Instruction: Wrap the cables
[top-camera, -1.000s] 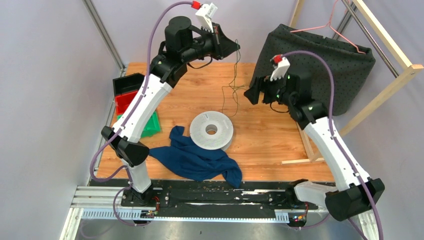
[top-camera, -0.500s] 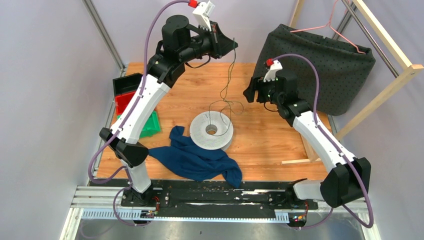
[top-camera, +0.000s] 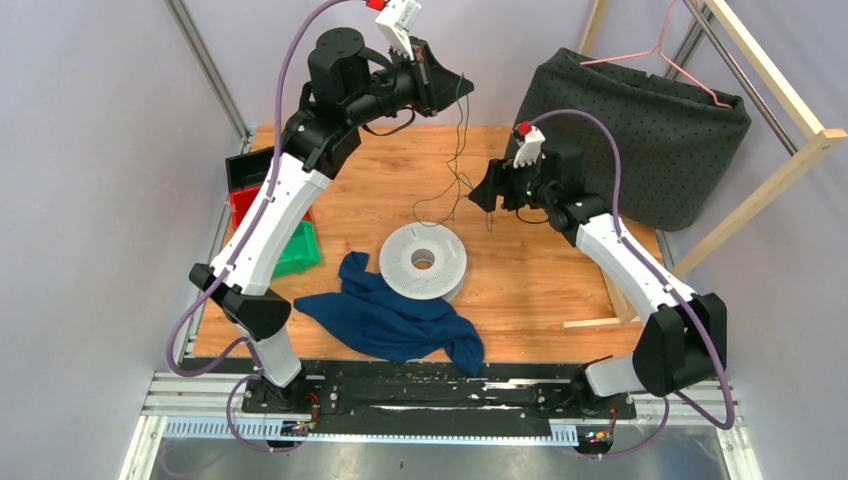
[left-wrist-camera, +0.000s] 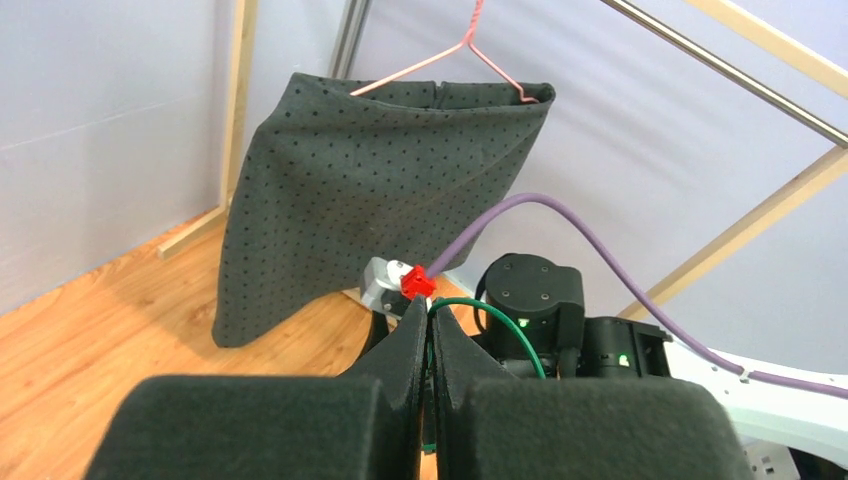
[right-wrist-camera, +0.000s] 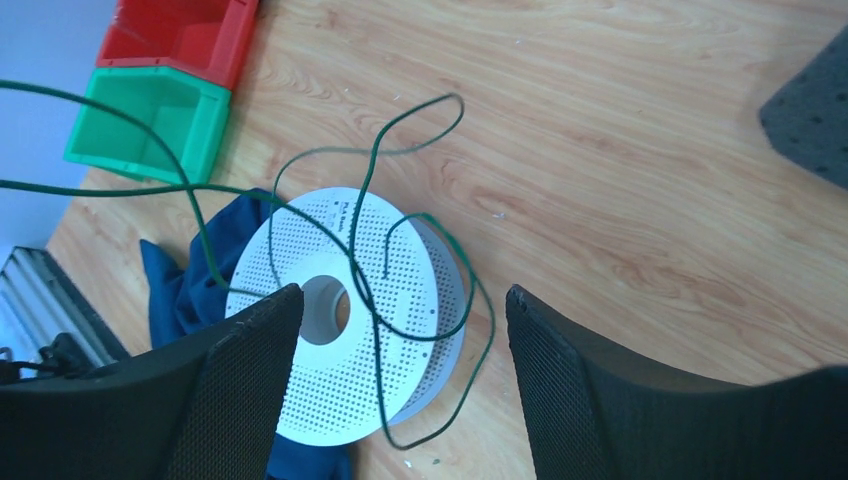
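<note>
Left pincer (left-wrist-camera: 431, 322) is standing raised high over the table (top-camera: 540, 280). Its jaws are pressing together and pinching the wire (right-wrist-camera: 185, 187). In the left wrist view a green strand is coming out from between the fingertips (left-wrist-camera: 412, 335). From that pinch the wire is hanging down below the pincer toward the boards. Beyond its tips a dark dotted cloth (left-wrist-camera: 380, 180) is hanging.

Right pincer (right-wrist-camera: 400, 300) is hovering lower, with jaws standing wide apart and loops of the wire hanging between the fingers. Straight beneath the gap the spool (right-wrist-camera: 340, 390) is lying flat on the wood. Slack loops of the wire are hanging in the air above the spool. They are hanging clear of the boards by the pincer's tips. Two strands are running off sideways beyond one finger, toward the bins.

On that same side of the right pincer, a blue cloth (right-wrist-camera: 170, 290) is lying against the spool's rim. Farther out a green bin (right-wrist-camera: 150, 120) and a red bin (right-wrist-camera: 180, 35) are sitting side by side, touching.

From the overhead view the hanging strands are passing at the tips of the right pincer. Contact with its fingers cannot be told.
</note>
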